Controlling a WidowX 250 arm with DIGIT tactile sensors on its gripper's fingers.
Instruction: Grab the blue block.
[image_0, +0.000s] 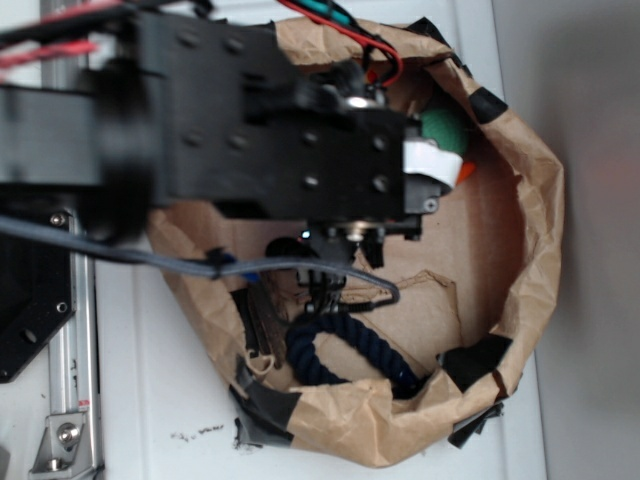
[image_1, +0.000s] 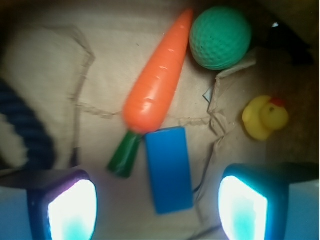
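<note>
Gripper (image_1: 157, 210) astride unhidden blue block (image_1: 170, 167)

Robot lab; aluminium rail (image_0: 75, 350); taped paper bin (image_0: 530, 250)

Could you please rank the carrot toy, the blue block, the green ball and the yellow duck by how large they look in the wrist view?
1. Carrot toy, longest by far.
2. Blue block and green ball: similar area, too close to rank.
3. Yellow duck, clearly smallest.
</note>
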